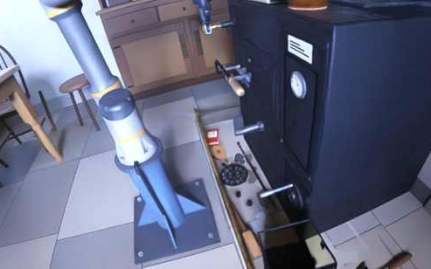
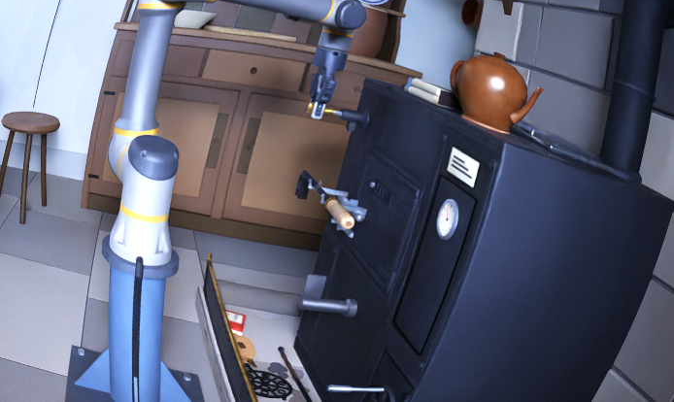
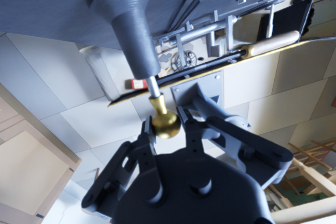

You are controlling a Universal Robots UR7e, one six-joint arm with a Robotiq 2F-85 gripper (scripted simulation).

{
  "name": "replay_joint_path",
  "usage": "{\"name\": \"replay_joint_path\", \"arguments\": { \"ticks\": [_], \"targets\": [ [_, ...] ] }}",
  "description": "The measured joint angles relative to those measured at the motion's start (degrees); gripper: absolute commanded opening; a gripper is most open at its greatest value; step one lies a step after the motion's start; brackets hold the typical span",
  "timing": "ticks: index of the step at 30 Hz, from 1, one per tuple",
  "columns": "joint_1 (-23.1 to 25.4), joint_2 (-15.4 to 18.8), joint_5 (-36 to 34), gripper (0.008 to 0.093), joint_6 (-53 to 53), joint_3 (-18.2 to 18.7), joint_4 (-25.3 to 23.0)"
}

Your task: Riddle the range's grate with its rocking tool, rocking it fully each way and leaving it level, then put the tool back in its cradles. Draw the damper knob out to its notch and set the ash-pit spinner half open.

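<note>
The ash-pit spinner [image 1: 296, 196] is partly hidden low on the range's front, behind a grey handle [image 1: 277, 191]. The brass damper knob [image 3: 165, 124] [image 2: 316, 110] [image 1: 207, 29] is held in my closed gripper [image 3: 165, 122] [image 2: 318, 109] at the range's top front corner, its thin rod running back into a dark collar [image 2: 355, 116]. The rocking tool [image 2: 332, 206] [image 1: 234, 80], with a wooden grip, rests across its cradles on the range front, below the knob.
The black range [image 2: 487, 259] fills the right side, with a brown teapot [image 2: 489, 92] on top. My arm's base [image 1: 174, 218] stands on the tiled floor left of the hearth tray [image 1: 238, 174], which holds small clutter. A dresser [image 2: 223, 129] stands behind.
</note>
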Motion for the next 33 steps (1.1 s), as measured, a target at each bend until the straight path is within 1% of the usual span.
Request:
{"name": "replay_joint_path", "arguments": {
  "ticks": [33],
  "targets": [
    [1.0, -2.5, 0.0, 0.0080, 1.0, 2.1, 0.4]
  ]
}}
